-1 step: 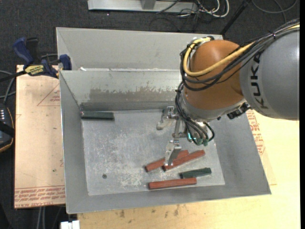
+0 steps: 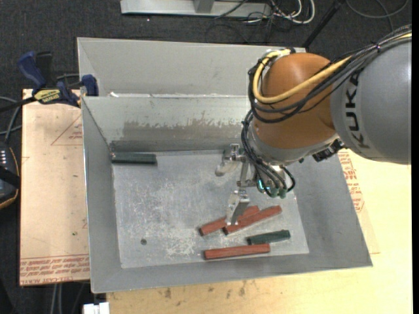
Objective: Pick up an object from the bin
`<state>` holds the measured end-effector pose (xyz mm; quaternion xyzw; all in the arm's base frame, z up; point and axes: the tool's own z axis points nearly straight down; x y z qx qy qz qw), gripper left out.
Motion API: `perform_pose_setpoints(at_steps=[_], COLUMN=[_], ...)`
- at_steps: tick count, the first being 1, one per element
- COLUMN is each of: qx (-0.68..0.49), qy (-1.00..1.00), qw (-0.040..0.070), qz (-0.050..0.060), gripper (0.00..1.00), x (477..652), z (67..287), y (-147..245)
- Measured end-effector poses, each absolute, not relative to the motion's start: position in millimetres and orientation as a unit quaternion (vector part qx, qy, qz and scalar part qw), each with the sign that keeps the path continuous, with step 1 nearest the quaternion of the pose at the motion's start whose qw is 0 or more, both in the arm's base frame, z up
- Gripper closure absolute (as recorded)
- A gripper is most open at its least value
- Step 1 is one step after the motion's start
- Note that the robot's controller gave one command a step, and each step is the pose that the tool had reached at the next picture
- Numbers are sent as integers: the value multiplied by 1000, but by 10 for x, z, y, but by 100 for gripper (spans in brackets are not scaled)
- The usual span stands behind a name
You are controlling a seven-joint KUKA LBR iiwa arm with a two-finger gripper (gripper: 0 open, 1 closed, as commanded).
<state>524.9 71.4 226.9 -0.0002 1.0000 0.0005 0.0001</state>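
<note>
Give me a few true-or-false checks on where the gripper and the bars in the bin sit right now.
1. The gripper is over the red-brown bars in the near right part of the bin. True.
2. The long dark green bar lies in the middle of the bin floor. False: it lies along the back wall, at the left.
3. A short dark green bar lies between those red-brown bars and a lone red-brown bar nearer the front. True.
4. The long dark green bar touches the red-brown bars. False: a wide stretch of bare floor lies between them.
</note>
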Motion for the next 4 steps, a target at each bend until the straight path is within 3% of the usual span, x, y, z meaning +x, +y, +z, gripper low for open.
perform_pose_setpoints(at_steps=[1, 2, 3, 4], qx=[-1, -53, -106, -146], qy=[1000, 999, 994, 989], qw=[0, -7, 6, 2], qz=[0, 0, 0, 0], gripper=[0, 0, 0, 0], x=[5248, 5277, 5194, 5151], z=[2266, 2316, 2122, 1430], y=[713, 797, 560, 410])
